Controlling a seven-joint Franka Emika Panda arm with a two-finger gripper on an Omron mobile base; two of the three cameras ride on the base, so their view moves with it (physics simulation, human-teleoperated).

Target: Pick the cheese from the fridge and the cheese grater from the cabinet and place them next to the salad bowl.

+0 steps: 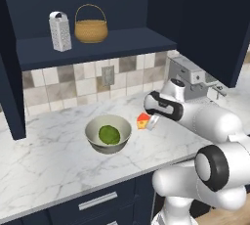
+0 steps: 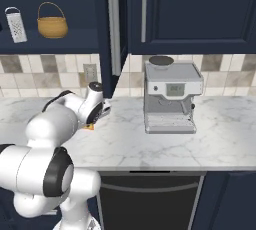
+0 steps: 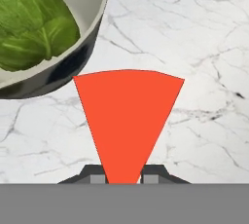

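Observation:
My gripper (image 1: 150, 122) is shut on the cheese (image 1: 142, 120), a small orange wedge with a red face, held low over the marble counter just right of the salad bowl (image 1: 108, 133). In the hand view the red wedge (image 3: 127, 121) narrows down between my two dark fingertips (image 3: 97, 174), and the bowl's rim (image 3: 99, 4) with its green leafy ball (image 3: 34, 23) fills the upper left. The cheese grater (image 1: 60, 31) stands upright on the open navy cabinet's shelf (image 1: 97, 48), high at the left. The fridge is out of view.
A woven basket (image 1: 91, 24) sits beside the grater on the shelf. A silver coffee machine (image 2: 170, 96) stands on the counter to the right. A closed cabinet door (image 1: 215, 28) hangs above it. Navy drawers (image 1: 97, 202) run below the counter edge.

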